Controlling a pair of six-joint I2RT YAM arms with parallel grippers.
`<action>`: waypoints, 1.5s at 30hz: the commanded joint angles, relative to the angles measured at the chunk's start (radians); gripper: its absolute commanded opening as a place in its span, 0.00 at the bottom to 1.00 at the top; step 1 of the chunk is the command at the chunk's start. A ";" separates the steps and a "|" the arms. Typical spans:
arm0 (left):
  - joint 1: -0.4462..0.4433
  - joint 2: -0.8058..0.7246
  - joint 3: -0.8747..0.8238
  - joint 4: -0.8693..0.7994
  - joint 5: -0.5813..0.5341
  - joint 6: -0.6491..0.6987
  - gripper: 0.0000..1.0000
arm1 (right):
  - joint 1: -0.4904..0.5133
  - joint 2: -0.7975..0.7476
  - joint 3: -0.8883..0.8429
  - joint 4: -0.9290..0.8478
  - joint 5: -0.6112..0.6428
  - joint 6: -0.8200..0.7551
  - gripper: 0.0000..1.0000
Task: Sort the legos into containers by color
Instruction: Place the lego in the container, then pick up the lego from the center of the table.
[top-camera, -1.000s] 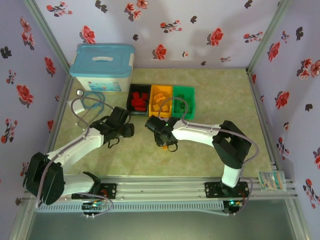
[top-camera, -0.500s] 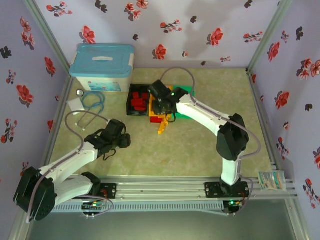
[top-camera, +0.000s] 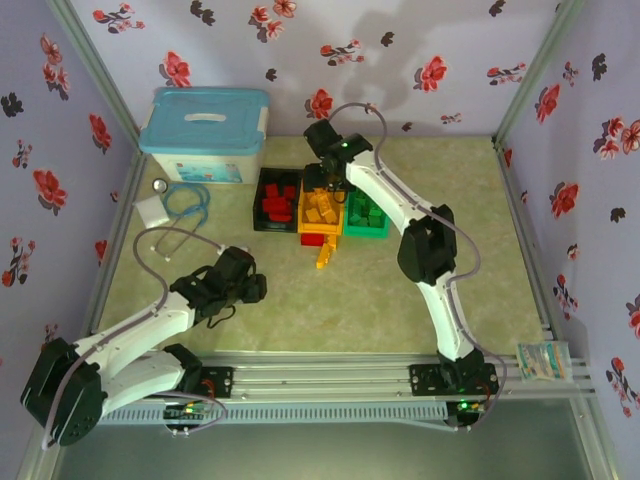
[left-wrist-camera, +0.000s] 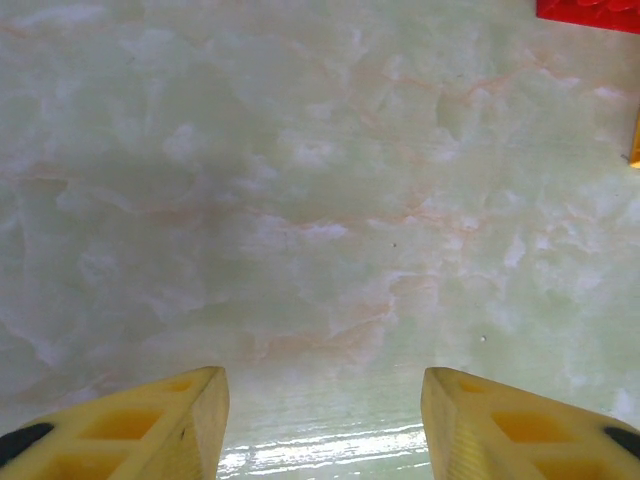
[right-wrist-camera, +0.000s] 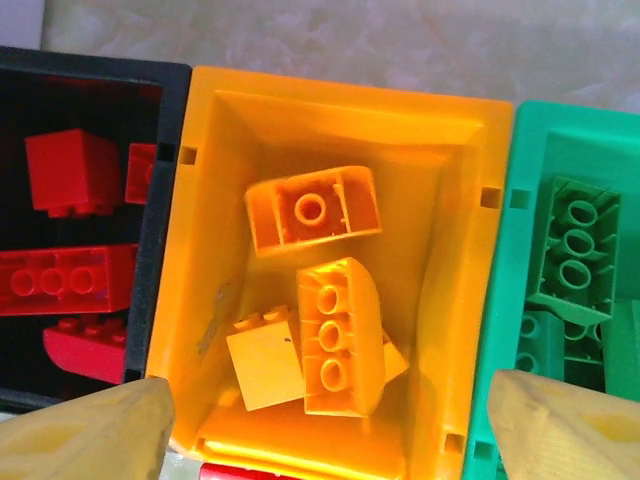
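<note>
Three bins (right-wrist-camera: 165, 200) in a row hold red, yellow and green bricks (right-wrist-camera: 340, 335). Right hand (right-wrist-camera: 330, 430) gapes empty over the orange bin (right-wrist-camera: 445, 260); left hand (left-wrist-camera: 325, 420), half open, holds nothing above the worktop (left-wrist-camera: 300, 200).

Staged robot test cell: floral-papered walls (top-camera: 430, 60), aluminium rail (top-camera: 330, 375), marbled tabletop (top-camera: 300, 300).

No word, number or brand can be read anywhere. The white box (top-camera: 205, 130) with the light-blue lid has some bluish print on its front side, but it is too blurred to make out. The small packet (top-camera: 543, 358) lying at the near right corner of the frame also carries a print, too small to read. The wallpaper (top-camera: 470, 40) bears red and dark flowers, not letters.
</note>
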 joint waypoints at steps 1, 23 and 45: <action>-0.028 -0.012 0.043 0.034 0.003 0.014 0.54 | 0.018 -0.083 -0.044 -0.028 0.019 -0.006 0.83; -0.131 0.421 0.371 0.133 0.124 0.137 0.62 | 0.017 -0.784 -1.046 0.388 0.040 0.106 0.82; -0.138 0.824 0.695 0.048 0.125 0.202 0.58 | -0.040 -1.148 -1.460 0.422 0.067 0.196 0.80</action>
